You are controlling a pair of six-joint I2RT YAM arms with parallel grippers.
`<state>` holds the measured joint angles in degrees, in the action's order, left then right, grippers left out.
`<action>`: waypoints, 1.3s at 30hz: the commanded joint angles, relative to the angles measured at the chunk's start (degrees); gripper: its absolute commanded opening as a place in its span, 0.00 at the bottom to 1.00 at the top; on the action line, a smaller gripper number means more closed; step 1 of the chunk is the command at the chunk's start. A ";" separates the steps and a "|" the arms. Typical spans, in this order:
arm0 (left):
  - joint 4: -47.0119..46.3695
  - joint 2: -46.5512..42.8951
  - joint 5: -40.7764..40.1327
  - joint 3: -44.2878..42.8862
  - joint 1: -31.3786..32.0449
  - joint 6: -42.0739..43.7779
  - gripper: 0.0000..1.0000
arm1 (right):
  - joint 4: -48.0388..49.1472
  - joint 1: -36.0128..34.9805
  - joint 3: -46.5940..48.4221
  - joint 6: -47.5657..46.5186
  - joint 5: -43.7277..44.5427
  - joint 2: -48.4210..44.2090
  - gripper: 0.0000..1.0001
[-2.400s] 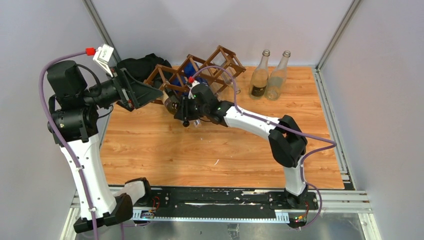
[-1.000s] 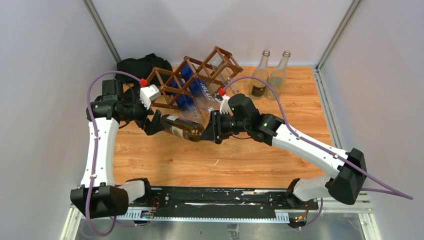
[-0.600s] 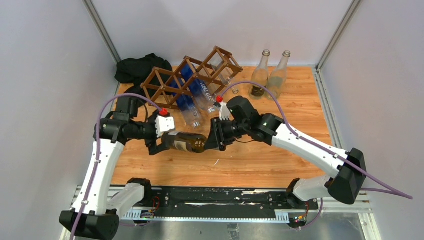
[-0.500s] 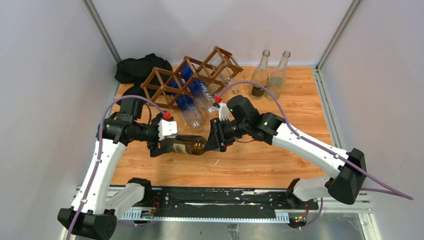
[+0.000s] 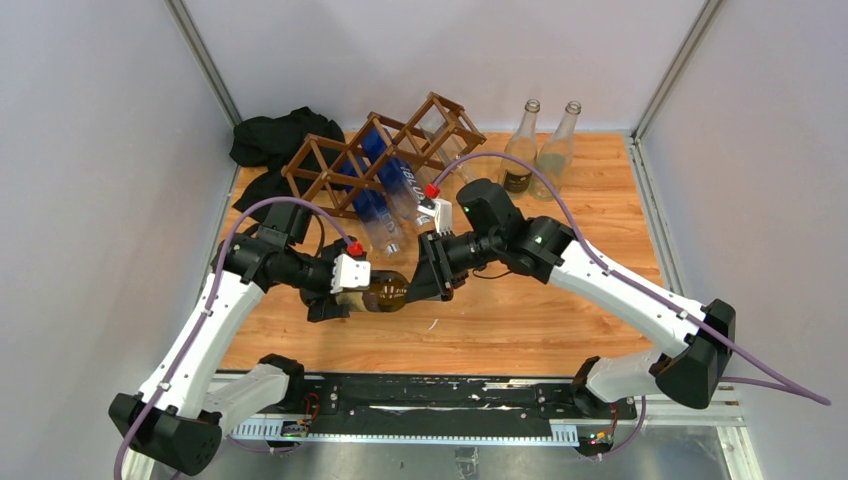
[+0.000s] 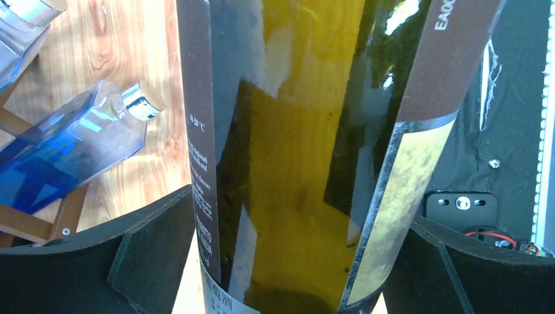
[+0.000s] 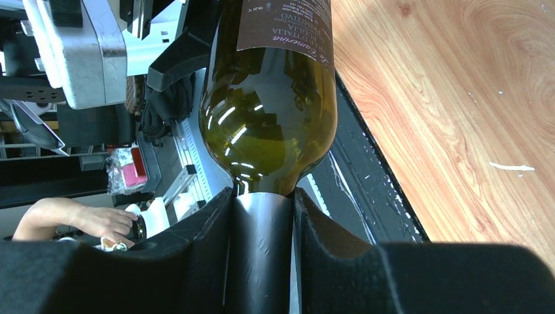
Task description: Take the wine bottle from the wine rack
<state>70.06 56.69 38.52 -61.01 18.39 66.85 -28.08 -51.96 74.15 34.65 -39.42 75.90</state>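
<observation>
The wine bottle (image 5: 383, 294), dark olive glass with a brown and gold label, is out of the wine rack (image 5: 330, 172) and lies tilted, neck end higher, in the air over the table, in front of the rack and held from both ends. The right gripper (image 5: 430, 281) is clamped tight on the bottle's neck; in the right wrist view its black fingers (image 7: 209, 229) squeeze the neck just below the shoulder. The left gripper (image 5: 336, 301) has its jaws spread wide around the bottle's body, and in the left wrist view its fingers (image 6: 154, 245) lie against both sides of the glass.

The rack stands slanted near the back left of the table. Its diamond cells hold blue bottles (image 5: 378, 212) and a clear bottle (image 5: 409, 190), necks pointing down toward the front. One blue bottle shows a silver cap in the left wrist view. A black cloth (image 5: 272, 140) is bunched behind the rack's left end. Well apart, at the back right, two clear bottles (image 5: 520, 150) stand upright side by side, touching or nearly so.

The table (image 5: 520, 310) is light wood-grain board with a small white mark (image 5: 432, 325) near the middle. Plain grey walls (image 5: 90, 200) with aluminium posts close it in on three sides.
</observation>
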 commanded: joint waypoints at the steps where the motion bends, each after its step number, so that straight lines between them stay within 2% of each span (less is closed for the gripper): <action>1: 0.16 -0.42 0.55 0.64 0.51 2.83 0.95 | 3.55 -0.14 2.75 -1.43 -4.29 -1.73 0.00; 2: 0.16 -0.62 0.80 0.57 0.48 3.06 0.90 | 3.67 -0.22 2.64 -1.36 -4.03 -1.84 0.00; 4: 0.12 -0.73 1.86 0.33 0.50 3.34 0.69 | 4.12 -0.24 2.26 -1.12 -3.06 -2.10 0.01; 5: 0.08 -0.74 2.38 0.18 0.50 3.42 0.50 | 4.14 -0.24 2.30 -1.13 -2.46 -2.22 0.10; 7: 0.09 -0.53 3.21 -0.32 0.50 3.10 0.18 | 4.31 -0.24 2.38 -1.10 -1.08 -2.67 0.32; 9: -0.78 -0.48 3.68 -0.61 0.50 1.35 0.00 | 4.72 -0.23 2.33 -1.19 0.85 -3.61 0.58; 11: -2.94 -1.60 4.10 -0.61 0.50 -0.99 0.00 | 5.58 -0.25 2.04 -1.15 3.22 -4.96 0.73; 13: -5.66 -3.23 5.29 -0.27 0.50 -3.45 0.00 | 6.03 -0.26 1.88 -1.29 6.03 -6.32 0.84; 17: -14.85 -6.61 7.19 -0.19 0.50 -14.41 0.00 | 5.84 -0.15 2.24 -3.13 13.90 -10.00 0.90; 21: -22.82 -8.48 9.40 -0.95 0.50 -26.81 0.00 | 5.70 -0.08 2.65 -4.86 23.80 -15.04 0.92; 25: -28.89 -8.70 13.50 -1.06 0.50 -39.02 0.00 | 9.24 -0.11 1.96 -4.84 29.39 -18.76 0.93; 30: -38.74 -8.78 16.57 1.07 0.50 -54.33 0.00 | 18.12 -0.10 0.24 -3.01 29.18 -17.62 0.93; 33: -43.53 -9.08 17.49 2.77 0.50 -61.22 0.00 | 23.17 -0.13 0.80 -2.10 27.86 -14.79 0.89; 36: -46.56 -9.51 18.18 4.64 0.50 -65.71 0.00 | 30.67 -0.15 1.23 -0.62 27.16 -11.45 0.85; 39: -46.83 -9.97 18.43 5.99 0.49 -66.58 0.00 | 34.75 -0.15 2.83 -0.47 27.71 -8.87 0.80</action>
<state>31.11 48.47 53.45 -55.77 18.59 7.03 -3.27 -51.94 74.63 32.99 -12.38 64.79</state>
